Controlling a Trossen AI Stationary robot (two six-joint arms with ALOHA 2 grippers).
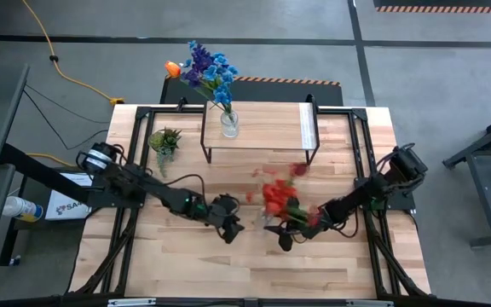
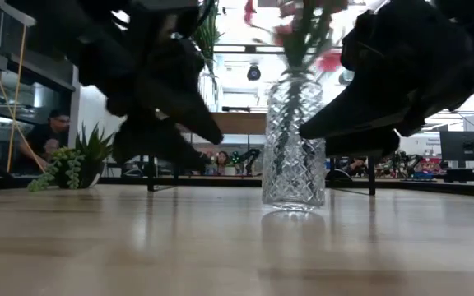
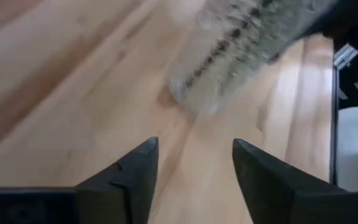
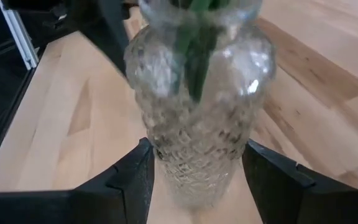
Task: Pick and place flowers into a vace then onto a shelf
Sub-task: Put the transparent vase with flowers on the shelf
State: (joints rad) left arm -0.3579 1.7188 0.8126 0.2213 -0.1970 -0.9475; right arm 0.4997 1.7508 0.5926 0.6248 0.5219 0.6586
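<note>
Textured clear glass vase (image 4: 194, 118); smooth pale wood table (image 2: 138, 247), matt black fingers (image 3: 129, 180)

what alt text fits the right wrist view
A clear textured glass vase with green flower stems inside stands on the wooden table, between the right gripper's two dark fingers, which flank its lower body.

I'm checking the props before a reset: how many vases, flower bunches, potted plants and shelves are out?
Glass vases: 2
Flower bunches: 2, blue-purple with one orange bloom, red
Potted plant: 1
Shelf: 1
Total: 6
</note>
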